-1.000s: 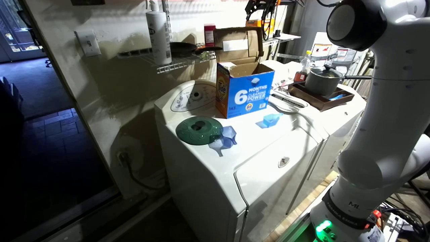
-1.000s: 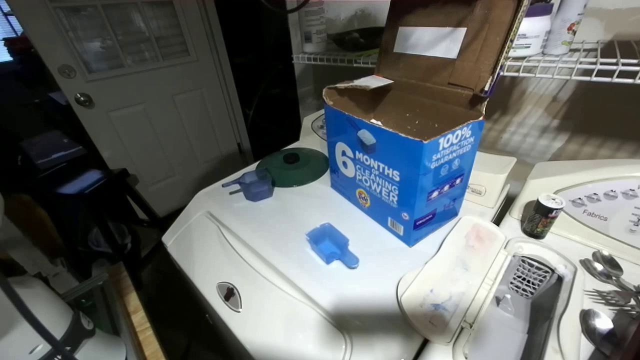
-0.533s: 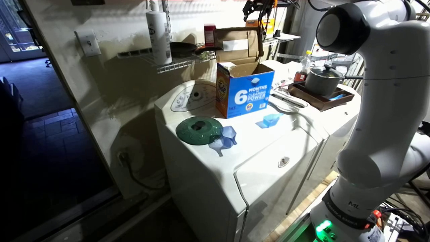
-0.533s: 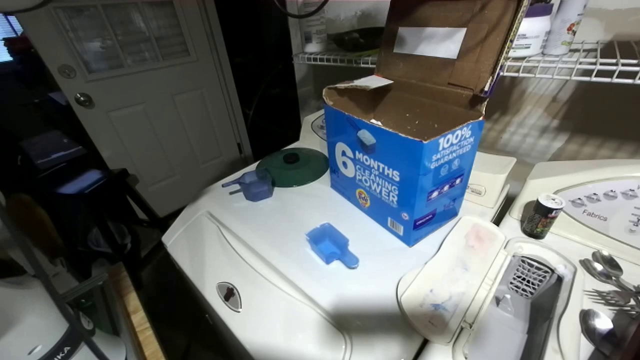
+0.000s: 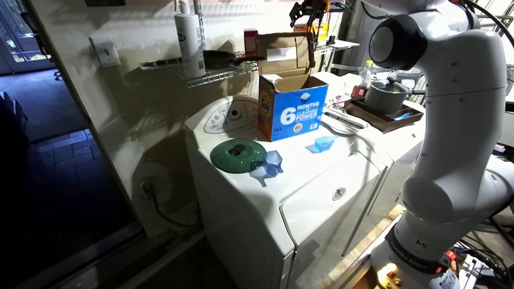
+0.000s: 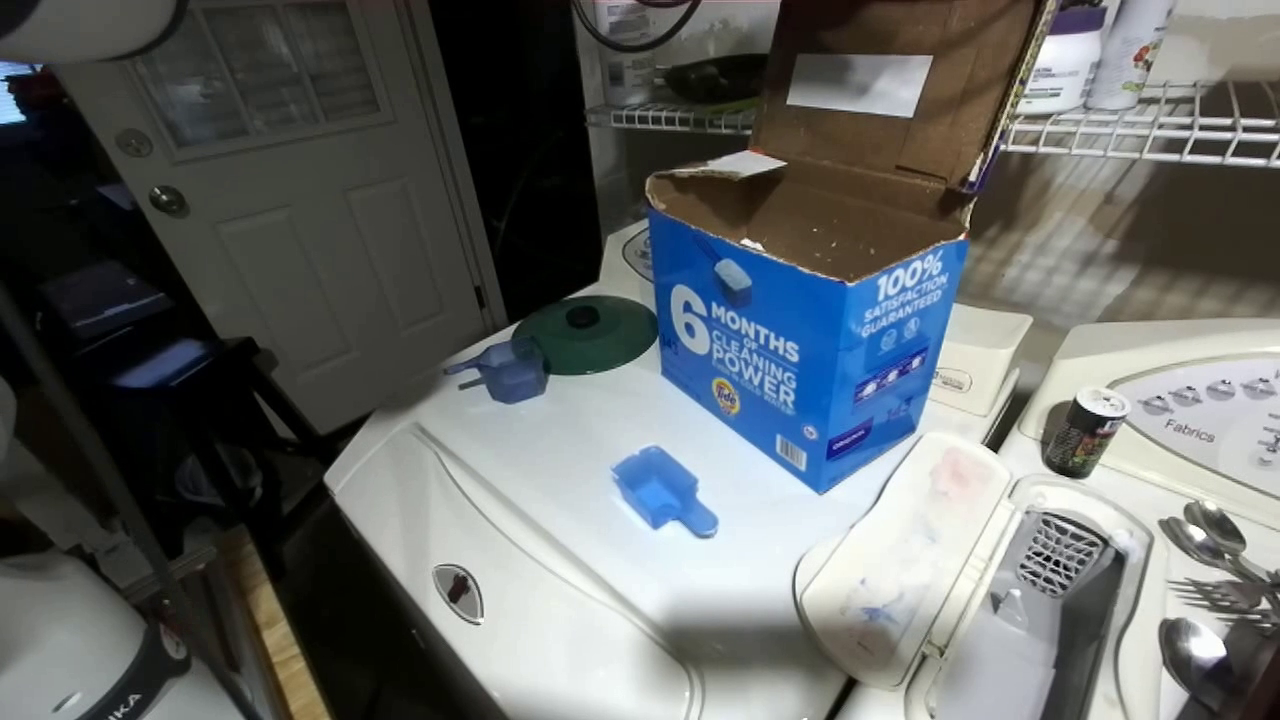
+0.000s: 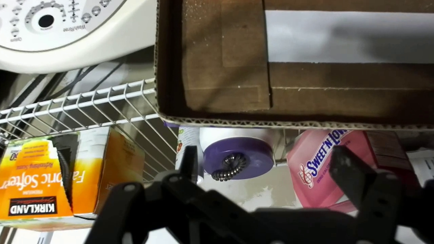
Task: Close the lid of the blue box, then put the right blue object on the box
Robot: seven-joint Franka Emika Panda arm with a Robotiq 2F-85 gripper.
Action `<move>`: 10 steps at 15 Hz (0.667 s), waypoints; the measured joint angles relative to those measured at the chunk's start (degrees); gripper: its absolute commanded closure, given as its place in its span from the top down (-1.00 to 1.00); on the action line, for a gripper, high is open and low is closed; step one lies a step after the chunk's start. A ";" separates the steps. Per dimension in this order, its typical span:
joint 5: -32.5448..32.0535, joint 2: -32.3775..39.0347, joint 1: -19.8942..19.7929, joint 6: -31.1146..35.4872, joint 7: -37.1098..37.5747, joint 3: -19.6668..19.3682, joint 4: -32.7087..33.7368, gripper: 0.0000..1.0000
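One Tide box (image 6: 806,335), lbl (image 6: 750,335) "6 MONTHS", has lid (image 6: 890,135) up, gripper (image 7: 267,166) spread, Kirkland pkg (image 7: 51,188) in bg.

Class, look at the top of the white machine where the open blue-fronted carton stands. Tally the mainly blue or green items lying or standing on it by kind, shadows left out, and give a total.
Blue-fronted carton: 1
Pale-blue scoop and darker blue scoop: 2
Round green lid: 1
Total: 4
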 measured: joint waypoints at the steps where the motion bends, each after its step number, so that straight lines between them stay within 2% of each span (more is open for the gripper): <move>1: 0.00 0.56 -0.04 0.00 -0.30 0.02 0.48 1.00; 10: 0.00 5.47 -0.29 -0.02 -1.06 0.32 5.40 1.00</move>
